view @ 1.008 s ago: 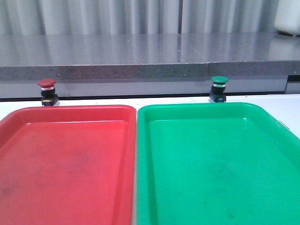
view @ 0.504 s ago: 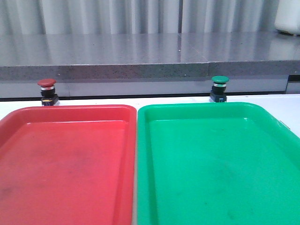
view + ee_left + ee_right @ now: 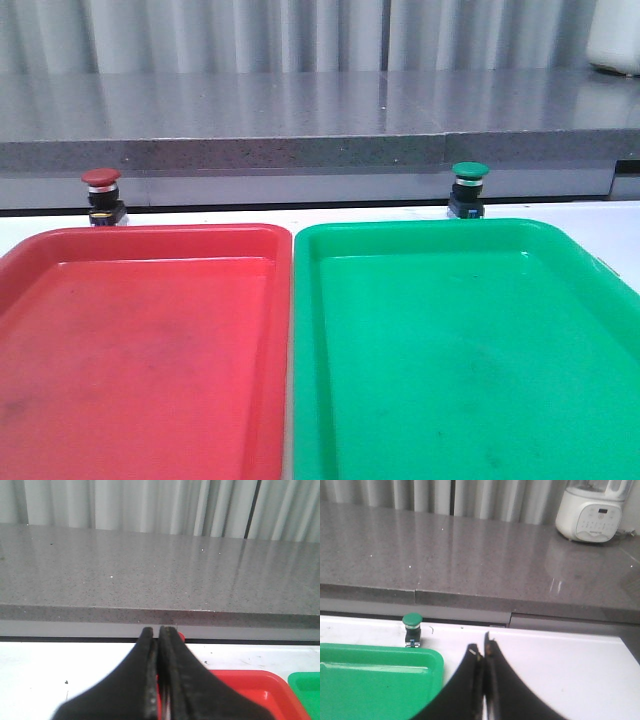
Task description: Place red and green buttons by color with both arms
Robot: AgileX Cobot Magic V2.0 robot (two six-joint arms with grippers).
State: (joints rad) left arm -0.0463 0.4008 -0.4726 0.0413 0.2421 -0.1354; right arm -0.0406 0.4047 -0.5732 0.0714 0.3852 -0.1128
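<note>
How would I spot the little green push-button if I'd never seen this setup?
Find the big green tray on the white table. Just beyond its far rim stands the green button, upright, with a black base. Its twin, the red button, has a red cap and stands behind the red tray.

A long grey speckled stone-look counter (image 3: 300,125) is seen across the back, w/ a paler grey front strip below it. Behind it, pale grey vertically pleated curtains (image 3: 300,35) are hung wall to wall. A white tabletop (image 3: 555,665) is set in the foreground. A white rounded kitchen appliance (image 3: 590,510) is stood on the counter at far right. Soft reflections are shown on the counter surface.
</note>
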